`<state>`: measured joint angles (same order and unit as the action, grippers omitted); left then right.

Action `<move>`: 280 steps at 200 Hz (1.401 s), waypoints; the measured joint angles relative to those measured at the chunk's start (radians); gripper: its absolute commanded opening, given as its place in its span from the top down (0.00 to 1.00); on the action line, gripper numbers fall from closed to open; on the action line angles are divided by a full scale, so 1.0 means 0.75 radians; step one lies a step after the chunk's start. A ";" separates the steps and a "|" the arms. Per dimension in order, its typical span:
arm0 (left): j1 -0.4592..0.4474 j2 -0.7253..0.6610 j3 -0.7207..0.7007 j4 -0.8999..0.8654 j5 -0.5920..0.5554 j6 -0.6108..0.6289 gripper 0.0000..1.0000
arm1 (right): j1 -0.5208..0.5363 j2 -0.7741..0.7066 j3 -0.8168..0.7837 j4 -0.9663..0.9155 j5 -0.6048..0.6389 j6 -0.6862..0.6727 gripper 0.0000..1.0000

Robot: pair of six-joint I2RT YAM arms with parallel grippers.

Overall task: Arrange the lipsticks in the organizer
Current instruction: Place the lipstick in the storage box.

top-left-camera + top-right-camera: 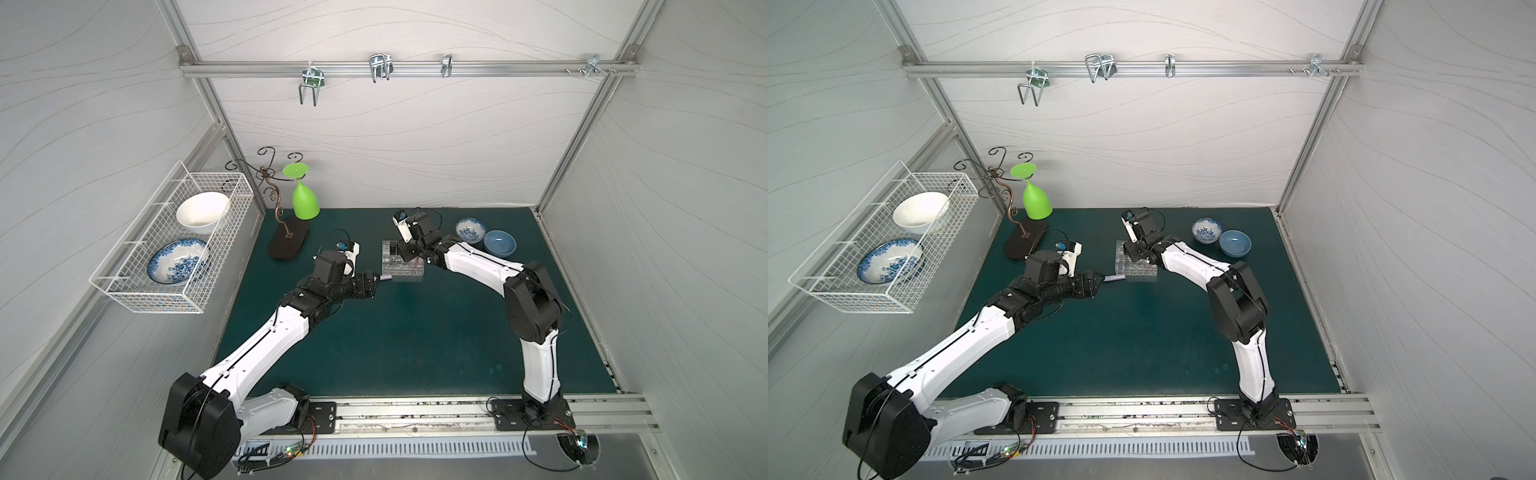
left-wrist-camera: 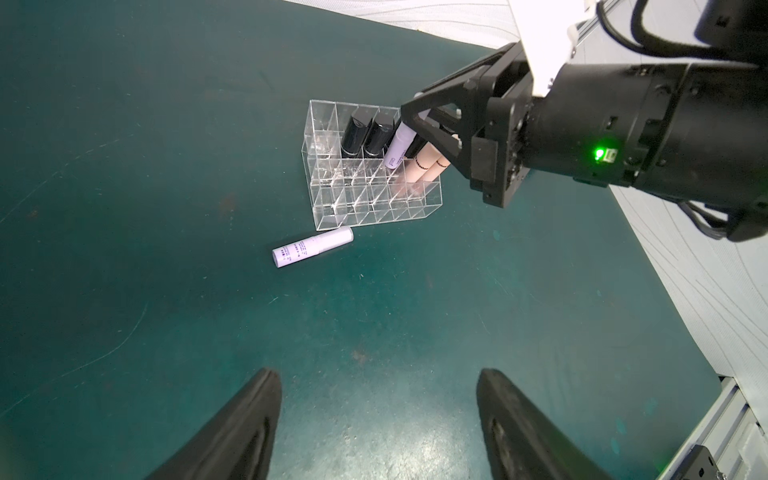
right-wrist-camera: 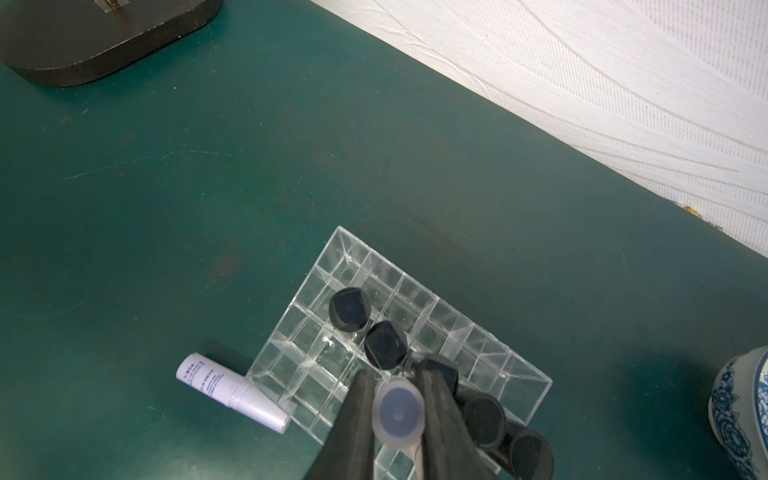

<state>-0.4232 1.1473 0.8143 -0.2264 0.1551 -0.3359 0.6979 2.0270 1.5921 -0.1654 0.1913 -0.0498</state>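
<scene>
Organizer (image 2: 374, 210) on the worktop (image 2: 166, 166): black lipsticks (image 2: 355, 135) and two pink lipsticks (image 2: 419, 166) sit in its cells. My right claw (image 3: 395, 386) pinches the held lilac lipstick (image 2: 398, 147), tilted, lower end among the cells. The loose lilac lipstick (image 2: 312, 248) lies flat, one end just beside the organizer's corner, long axis roughly parallel to the near wall. My left claw (image 2: 377, 374) hangs spread.

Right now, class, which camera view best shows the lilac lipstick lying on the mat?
The left wrist view: the lilac lipstick lies whole beside the organizer. The right wrist view shows it too, less central; both top views show a tiny sliver.
</scene>
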 measured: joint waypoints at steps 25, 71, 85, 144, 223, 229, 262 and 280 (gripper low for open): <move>0.003 0.000 0.000 0.000 0.003 0.001 0.21 | 0.000 -0.022 -0.033 0.010 0.006 0.001 0.87; 0.005 0.000 0.000 0.000 0.003 0.002 0.21 | 0.000 -0.056 -0.081 0.011 0.019 0.001 0.87; 0.005 0.000 0.000 0.000 0.003 0.002 0.21 | 0.000 -0.056 -0.082 0.011 0.019 0.001 0.87; 0.005 0.000 -0.001 -0.001 0.004 0.003 0.21 | 0.000 -0.052 -0.064 0.010 0.019 0.001 0.86; 0.005 0.022 -0.001 0.000 0.014 0.003 0.21 | 0.000 -0.017 -0.050 0.010 0.013 0.002 0.86; 0.005 0.022 -0.001 0.000 0.014 0.003 0.21 | 0.000 -0.014 -0.050 0.009 0.013 0.002 0.86; 0.005 0.023 -0.001 -0.001 0.017 0.004 0.21 | 0.000 0.007 -0.049 0.009 0.013 0.003 0.79; 0.005 0.030 -0.001 -0.001 0.018 0.005 0.21 | 0.000 0.026 -0.047 0.007 0.013 0.008 0.71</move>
<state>-0.4194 1.1694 0.8139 -0.2268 0.1688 -0.3321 0.6979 2.0464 1.5570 -0.1600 0.2008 -0.0441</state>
